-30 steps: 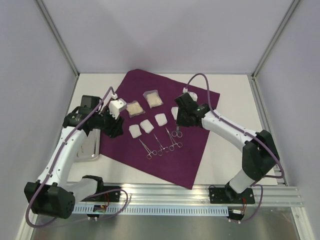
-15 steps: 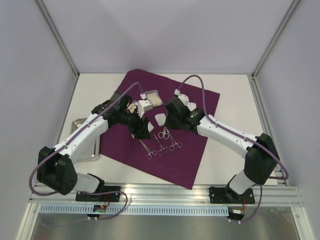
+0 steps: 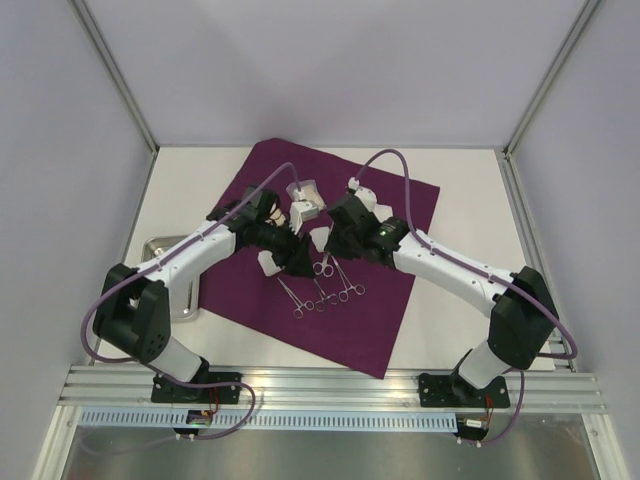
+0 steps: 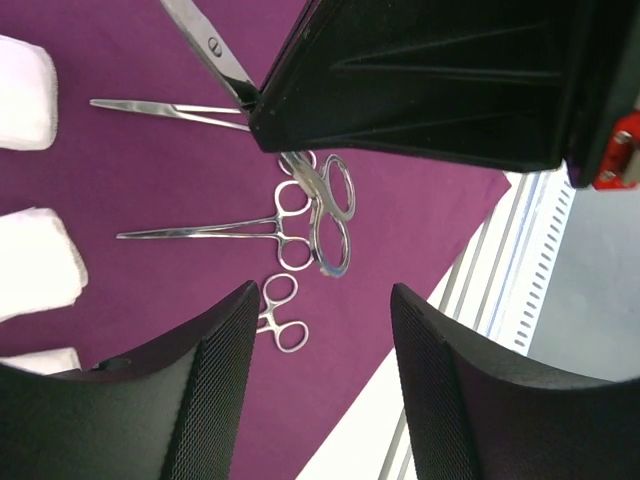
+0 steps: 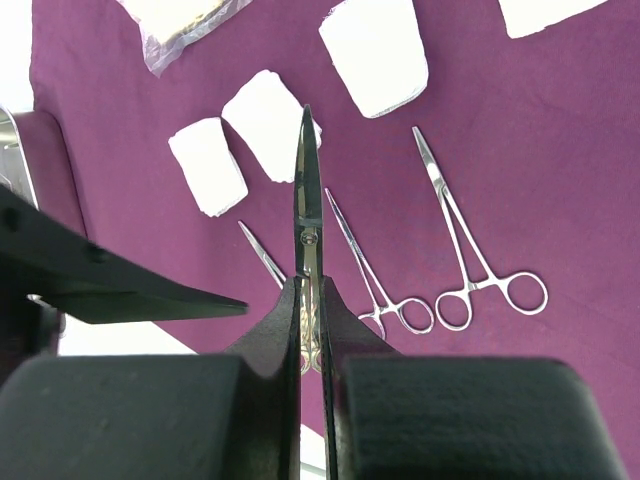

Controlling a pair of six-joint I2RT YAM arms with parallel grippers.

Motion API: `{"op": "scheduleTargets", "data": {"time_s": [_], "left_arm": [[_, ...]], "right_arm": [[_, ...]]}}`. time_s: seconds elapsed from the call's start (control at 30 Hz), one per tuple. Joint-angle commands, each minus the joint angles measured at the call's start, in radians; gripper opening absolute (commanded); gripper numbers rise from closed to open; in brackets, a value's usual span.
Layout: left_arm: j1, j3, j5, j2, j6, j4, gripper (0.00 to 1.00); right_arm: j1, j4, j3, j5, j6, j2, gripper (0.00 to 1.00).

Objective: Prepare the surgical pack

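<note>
The surgical pack (image 3: 375, 310) lies spread as a flat plum sheet across the middle of the top view, a soft matte cloth serving as the bed for the kit. My right gripper (image 5: 310, 290) is pressed together on the scissors (image 5: 308, 215), slim polished steel with blades pointing up-frame. I judge they are meant to be handed to my left gripper. My left gripper (image 4: 322, 298) hangs spread and empty just beside them, its mesh-textured fingers (image 4: 210, 390) holding nothing.
</note>
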Motion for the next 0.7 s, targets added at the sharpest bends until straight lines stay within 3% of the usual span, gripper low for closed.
{"op": "scheduleTargets", "data": {"time_s": [0.0, 0.37, 0.67], "left_arm": [[-0.016, 0.003, 0.044, 0.011, -0.023, 0.059, 0.63], [-0.032, 0.033, 0.043, 0.069, -0.046, 0.067, 0.5], [-0.032, 0.039, 0.052, 0.054, -0.045, 0.064, 0.46]], "right_arm": [[0.006, 0.053, 0.044, 0.018, 0.015, -0.014, 0.01], [0.006, 0.076, 0.035, 0.003, 0.012, -0.012, 0.01], [0.007, 0.085, 0.031, -0.008, 0.012, 0.005, 0.01]]}}
